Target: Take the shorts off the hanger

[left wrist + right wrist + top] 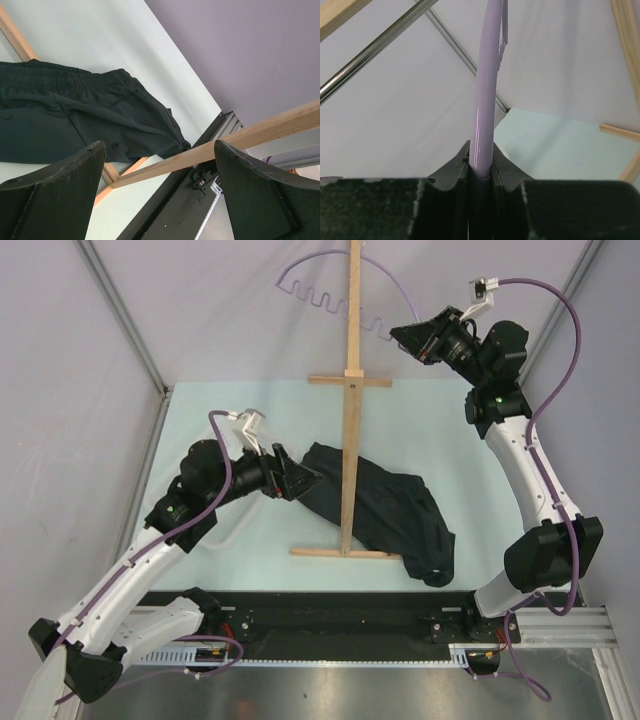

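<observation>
The left gripper (159,150) has its two dark fingers (60,190) spread wide apart, and beyond them the black shorts (75,120) lie loosely creased on the pale green table (100,40), waistband on the far side, while a wooden bar (240,137) crosses near the fingertips.
</observation>
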### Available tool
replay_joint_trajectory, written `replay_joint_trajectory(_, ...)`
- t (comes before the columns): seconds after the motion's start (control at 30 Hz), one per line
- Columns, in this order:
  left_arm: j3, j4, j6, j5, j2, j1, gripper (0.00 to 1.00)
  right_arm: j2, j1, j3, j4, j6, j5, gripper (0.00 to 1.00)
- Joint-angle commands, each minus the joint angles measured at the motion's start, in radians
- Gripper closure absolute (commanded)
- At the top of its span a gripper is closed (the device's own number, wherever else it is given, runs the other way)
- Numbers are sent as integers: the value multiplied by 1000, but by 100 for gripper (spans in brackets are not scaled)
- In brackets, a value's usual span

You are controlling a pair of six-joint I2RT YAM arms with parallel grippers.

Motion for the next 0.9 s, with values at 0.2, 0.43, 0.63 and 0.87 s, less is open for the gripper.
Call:
replay_joint_trajectory(0.2,24,10,25,-1,-36,-6,6,35,13,54,147,71,-75,100)
replay_joint_trajectory(0.43,24,7,30,1,-40,-7,6,50,2,45,166,99,-96,100)
replay_joint_trajectory(0.63,13,11,21,4,-45,-6,5,55,-32,43,103,96,-109,64)
replay_joint_trajectory(0.87,-26,53,-9,28,-43,-9,5,4,-55,23,-62,35,-104,23)
